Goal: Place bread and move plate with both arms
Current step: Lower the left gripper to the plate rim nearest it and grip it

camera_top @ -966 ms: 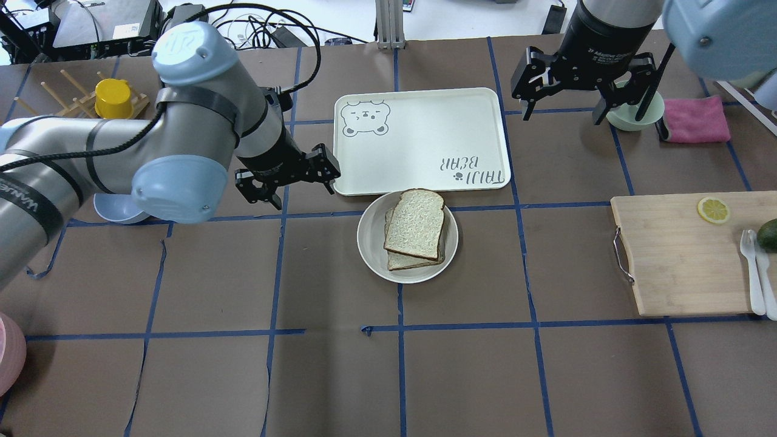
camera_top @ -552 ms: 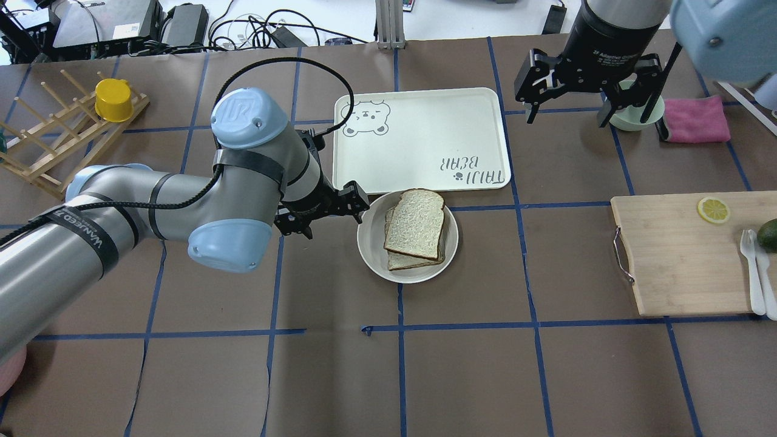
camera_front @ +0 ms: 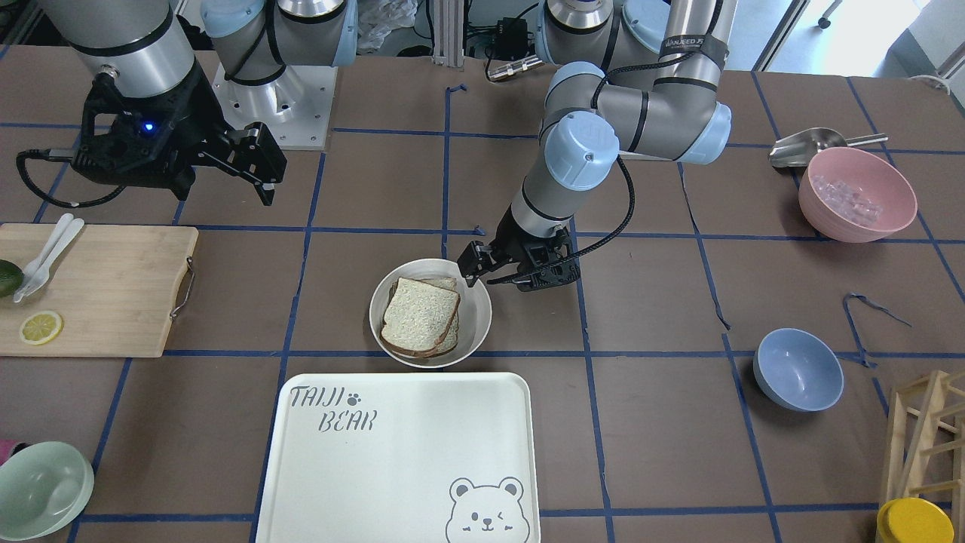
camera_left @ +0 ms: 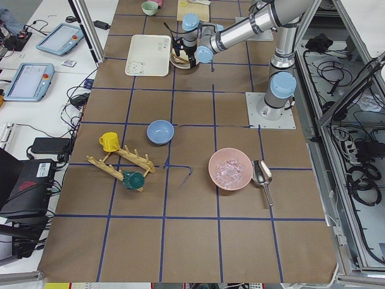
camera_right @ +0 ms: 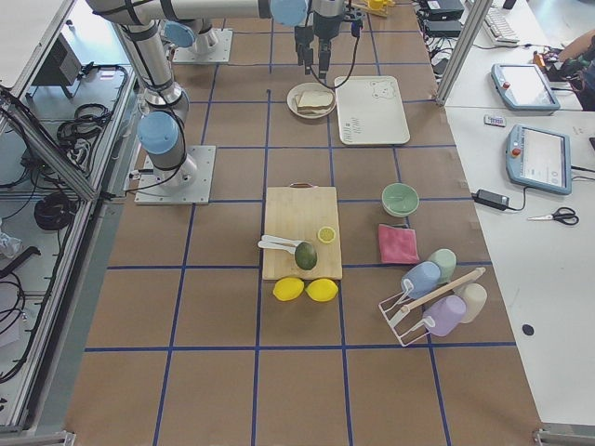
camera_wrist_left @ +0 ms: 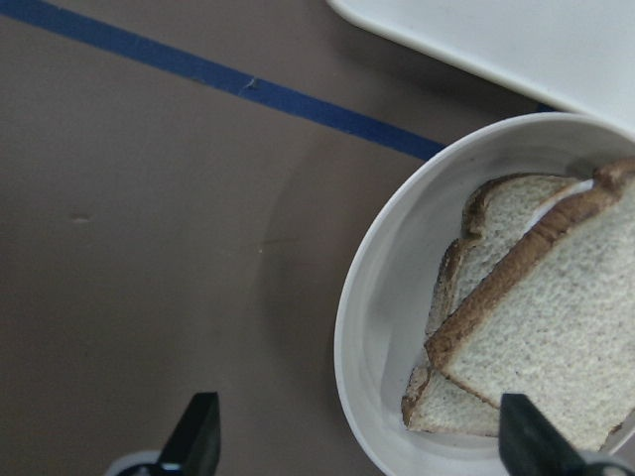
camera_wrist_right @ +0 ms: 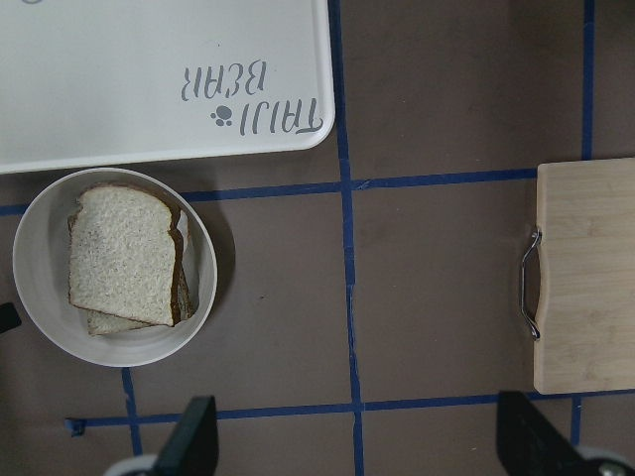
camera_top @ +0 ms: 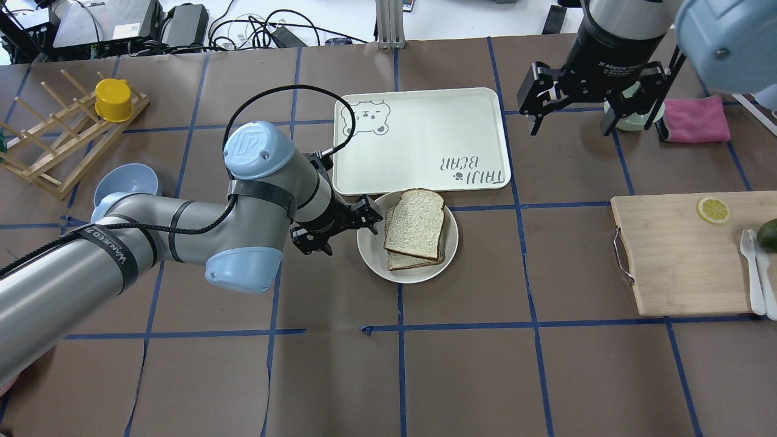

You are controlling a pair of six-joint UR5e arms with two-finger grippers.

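Note:
The bread [camera_top: 416, 224], a large dark-crusted white slice, lies on top of a second slice [camera_top: 402, 261] in the round cream plate [camera_top: 369, 243] just in front of the bear-print tray. My left gripper [camera_top: 341, 228] is open and low at the plate's left rim. In the left wrist view its fingertips [camera_wrist_left: 196, 436] straddle that rim [camera_wrist_left: 372, 327], with the bread [camera_wrist_left: 556, 337] to the right. My right gripper [camera_top: 573, 118] is open, empty and high over the far right of the table. Its wrist view shows the plate [camera_wrist_right: 40, 288] and the bread [camera_wrist_right: 124, 253] from above.
The bear-print tray [camera_top: 419, 139] touches the plate's far side. A pale green bowl [camera_top: 634, 118] and a pink cloth [camera_top: 695, 118] lie under the right arm. A wooden cutting board [camera_top: 680, 255] lies at right. A blue bowl [camera_top: 124, 182] and a rack with a yellow cup [camera_top: 112, 100] stand at left.
My left arm has swung right and down from beside the tray's corner to the plate's left rim. The right gripper has shifted only slightly. Plate and bread have not moved.

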